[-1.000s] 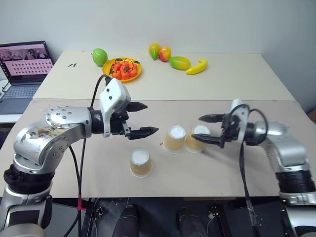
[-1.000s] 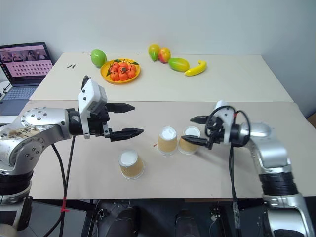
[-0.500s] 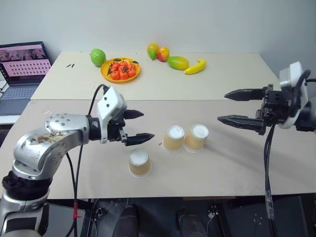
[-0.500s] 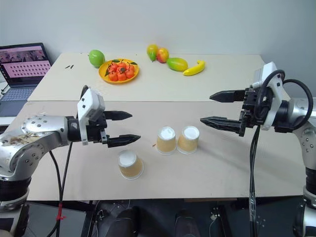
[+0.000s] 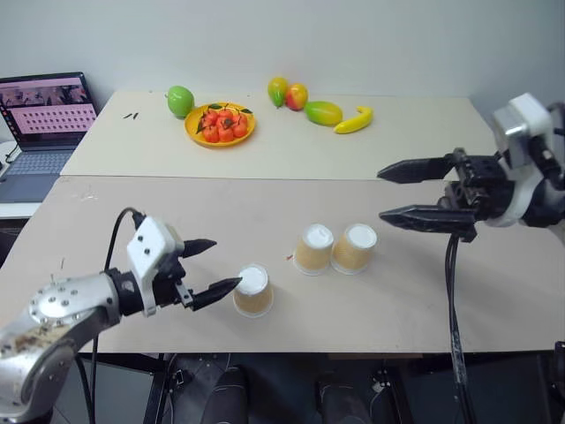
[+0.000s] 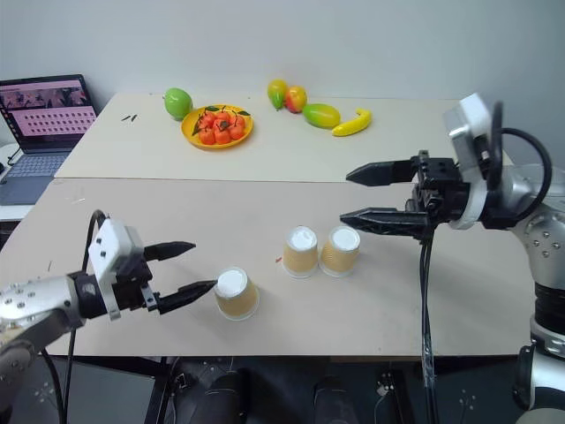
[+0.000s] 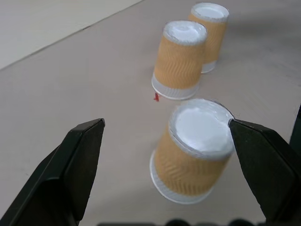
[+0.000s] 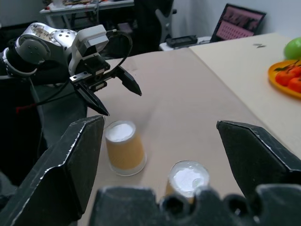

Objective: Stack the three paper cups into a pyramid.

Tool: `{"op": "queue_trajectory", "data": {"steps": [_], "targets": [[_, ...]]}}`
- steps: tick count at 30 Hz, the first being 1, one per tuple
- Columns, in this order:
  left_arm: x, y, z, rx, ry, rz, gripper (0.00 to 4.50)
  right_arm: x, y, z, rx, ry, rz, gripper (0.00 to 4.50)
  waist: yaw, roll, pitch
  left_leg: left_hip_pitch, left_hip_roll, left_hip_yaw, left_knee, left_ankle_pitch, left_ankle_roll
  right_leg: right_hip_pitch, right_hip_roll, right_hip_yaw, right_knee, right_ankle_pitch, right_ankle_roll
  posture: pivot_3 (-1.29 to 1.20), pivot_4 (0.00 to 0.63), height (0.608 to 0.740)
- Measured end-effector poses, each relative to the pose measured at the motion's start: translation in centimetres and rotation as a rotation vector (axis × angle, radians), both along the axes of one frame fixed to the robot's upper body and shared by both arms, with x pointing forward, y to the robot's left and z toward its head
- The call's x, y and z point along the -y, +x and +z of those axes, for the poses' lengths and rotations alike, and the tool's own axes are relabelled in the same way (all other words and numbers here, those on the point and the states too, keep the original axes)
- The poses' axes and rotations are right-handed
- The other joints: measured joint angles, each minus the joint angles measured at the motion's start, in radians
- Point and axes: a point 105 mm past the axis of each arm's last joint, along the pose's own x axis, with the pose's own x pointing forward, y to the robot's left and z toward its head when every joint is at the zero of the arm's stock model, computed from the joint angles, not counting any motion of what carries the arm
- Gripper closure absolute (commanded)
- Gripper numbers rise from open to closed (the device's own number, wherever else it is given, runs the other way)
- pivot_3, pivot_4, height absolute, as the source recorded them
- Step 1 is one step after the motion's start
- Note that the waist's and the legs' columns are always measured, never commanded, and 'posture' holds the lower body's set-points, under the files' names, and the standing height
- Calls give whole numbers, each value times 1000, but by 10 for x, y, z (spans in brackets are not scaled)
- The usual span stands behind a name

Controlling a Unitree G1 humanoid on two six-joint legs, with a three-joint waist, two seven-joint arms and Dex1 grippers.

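Three tan paper cups stand upside down on the table. Two touch side by side, one [image 5: 313, 249] on the left and one [image 5: 355, 248] on the right. The third cup [image 5: 252, 291] stands alone nearer the front edge. My left gripper [image 5: 221, 263] is low and open just left of the lone cup, its nearer fingertip almost at the cup's side. In the left wrist view that cup [image 7: 197, 155] stands ahead, close to one finger. My right gripper [image 5: 381, 193] hovers open above and to the right of the pair, holding nothing.
On the far table are an orange plate of small red fruit [image 5: 220, 124], a green fruit [image 5: 180, 101], two mangoes [image 5: 277, 90], another fruit [image 5: 323, 113] and a banana [image 5: 353, 120]. An open laptop [image 5: 44, 115] stands at the far left.
My left gripper has sunk and drawn back to the left, down to the lone cup's level. My right gripper has risen away from the pair of cups. All three cups stayed put.
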Motion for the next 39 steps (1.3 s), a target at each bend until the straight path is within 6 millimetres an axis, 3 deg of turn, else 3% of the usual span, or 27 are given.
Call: {"op": "queue_trajectory", "data": {"steps": [5,15,27,39], "targets": [[-8,-6,-38,-49,25,58,0,-1,-1,-3,-8,-9,2,37,0,0,0,0,0,1,-1,0,0,0,0,0,-1,0,-1,0,150,732],[1,0,-30,41,4,-5,0,7,-4,-5,-6,-55,-32,37,16,0,0,0,0,1,-1,0,0,0,0,0,-1,0,-1,0,150,732],[9,-11,-41,6,15,-97,0,10,-2,-7,-2,-79,-56,37,16,0,0,0,0,1,0,0,0,0,0,0,-1,-1,-1,0,150,732],[41,19,-44,75,-72,-128,0,21,-9,1,30,-130,-113,37,17,0,0,0,0,1,0,0,0,0,0,0,-1,0,0,0,150,732]]}}
